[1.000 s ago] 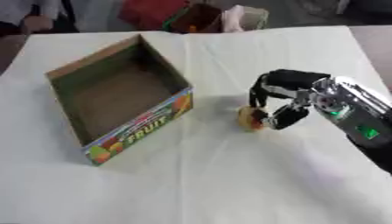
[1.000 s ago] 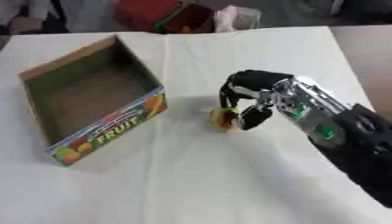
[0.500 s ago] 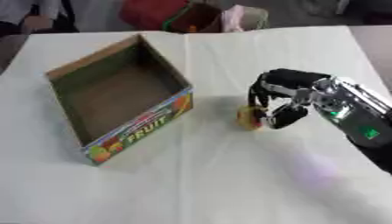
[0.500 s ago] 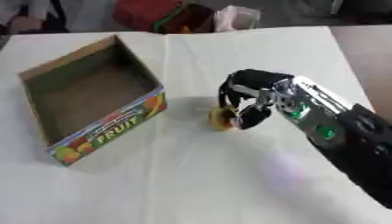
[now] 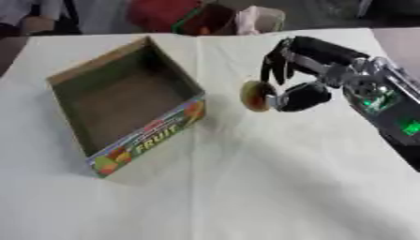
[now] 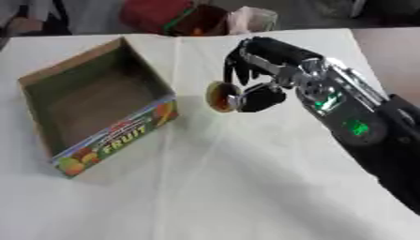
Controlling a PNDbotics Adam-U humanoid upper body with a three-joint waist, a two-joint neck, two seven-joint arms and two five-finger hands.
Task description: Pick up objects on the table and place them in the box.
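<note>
The white-covered tabletop [image 5: 246, 187] lies bare nearest me. Further in, at about nine o'clock from the centre, sits an open cardboard box [image 5: 123, 101], its printed front panel reading FRUIT and its inside showing nothing but brown card. At about two o'clock the right robot hand [image 5: 299, 77] comes in from the right edge, fingers curled round a small round brownish-yellow object [image 5: 256, 95], perhaps a piece of fruit, held just off the box's right wall, seemingly above the cloth. Beyond the far edge stands a red bag [image 5: 160, 13].
</note>
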